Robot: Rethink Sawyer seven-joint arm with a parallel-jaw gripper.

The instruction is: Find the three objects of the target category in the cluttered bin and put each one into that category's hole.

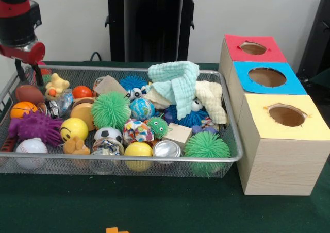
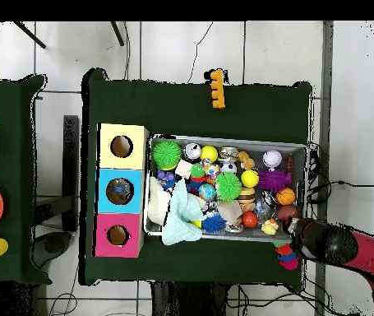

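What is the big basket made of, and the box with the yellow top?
The basket looks like silver metal wire mesh: shiny, with toys visible through its walls. The yellow-topped box looks like pale wood, since grain lines show on its sides; the matte yellow top could be paint or paper.

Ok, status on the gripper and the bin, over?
Gripper at the bin's far corner, nothing seen held. Cluttered bin heaped full. Cloths cover part of it.

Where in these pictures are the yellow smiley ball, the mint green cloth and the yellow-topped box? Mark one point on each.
yellow smiley ball (image 1: 73,129): front view, on its face.
mint green cloth (image 1: 178,82): front view, on the folded middle.
yellow-topped box (image 1: 282,161): front view, on its wooden front wall.
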